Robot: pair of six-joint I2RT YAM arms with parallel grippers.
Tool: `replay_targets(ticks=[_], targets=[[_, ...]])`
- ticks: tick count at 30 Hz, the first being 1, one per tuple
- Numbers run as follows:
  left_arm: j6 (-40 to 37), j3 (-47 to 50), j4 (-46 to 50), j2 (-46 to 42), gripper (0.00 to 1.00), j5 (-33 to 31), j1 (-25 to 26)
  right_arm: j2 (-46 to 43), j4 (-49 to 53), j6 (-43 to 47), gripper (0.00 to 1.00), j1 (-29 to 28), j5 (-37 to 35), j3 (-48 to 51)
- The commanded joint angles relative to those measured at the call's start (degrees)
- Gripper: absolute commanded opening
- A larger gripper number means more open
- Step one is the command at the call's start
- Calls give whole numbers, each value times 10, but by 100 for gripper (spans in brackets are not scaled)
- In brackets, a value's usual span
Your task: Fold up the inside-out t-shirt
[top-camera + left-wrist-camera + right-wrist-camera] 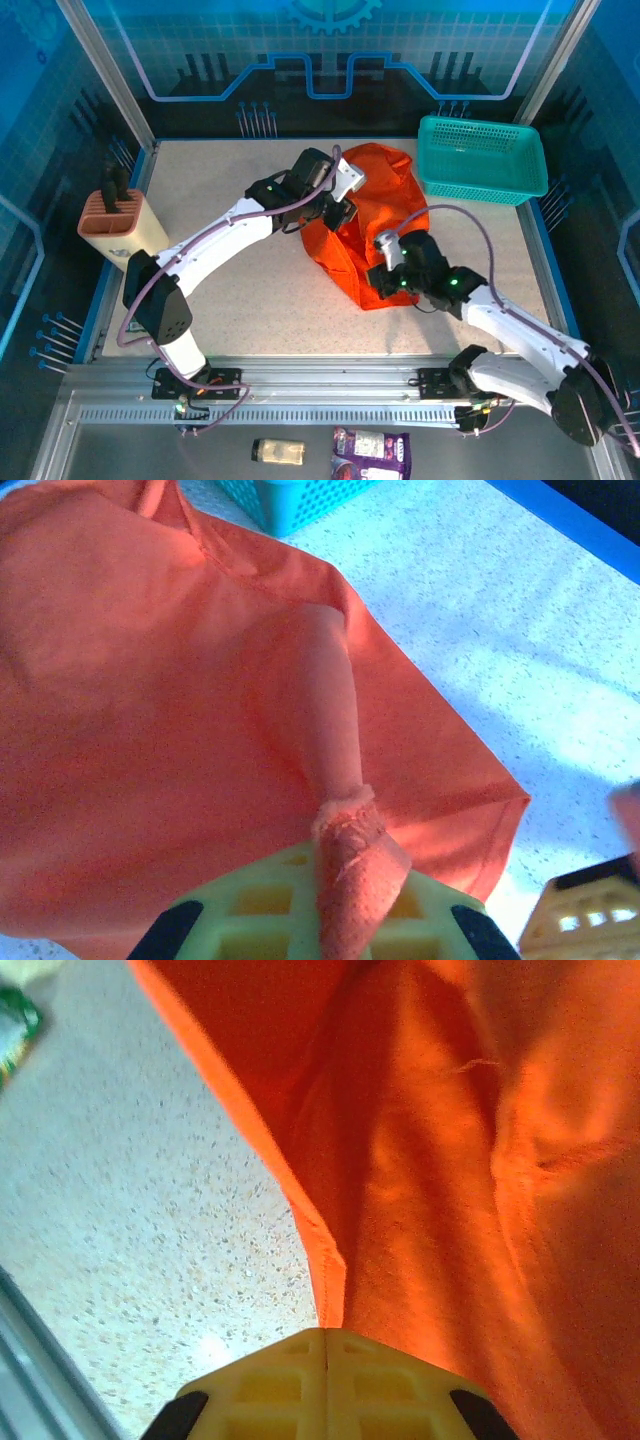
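Where the t-shirt lay: bunched on the tabletop, near the teal basket.
Left gripper: clamped on a rolled fold of cloth.
Right gripper: pinched shut on its hem.

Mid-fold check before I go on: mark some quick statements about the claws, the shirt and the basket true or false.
1. The left claw is shut on a bunch of the t-shirt. True.
2. The t-shirt lies in the teal basket. False: it is on the table, beside the basket.
3. The right claw is shut on the t-shirt's edge. True.
4. The t-shirt is neatly folded flat. False: it is crumpled, held by both claws.
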State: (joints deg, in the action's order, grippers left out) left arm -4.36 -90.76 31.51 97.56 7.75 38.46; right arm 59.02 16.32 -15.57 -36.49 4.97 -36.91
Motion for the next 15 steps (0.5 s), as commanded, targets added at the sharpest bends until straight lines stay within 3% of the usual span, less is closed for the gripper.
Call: replay_targets(ticks=[1, 10, 15], targets=[[3, -18, 35, -15, 0, 35, -1, 42, -134, 76, 4, -20, -59, 17], [-2, -4, 49, -54, 0, 58, -1, 201, -298, 100, 4, -23, -85, -5], [5, 1, 48, -55, 0, 57, -1, 249, -340, 39, 4, 6, -202, -28]])
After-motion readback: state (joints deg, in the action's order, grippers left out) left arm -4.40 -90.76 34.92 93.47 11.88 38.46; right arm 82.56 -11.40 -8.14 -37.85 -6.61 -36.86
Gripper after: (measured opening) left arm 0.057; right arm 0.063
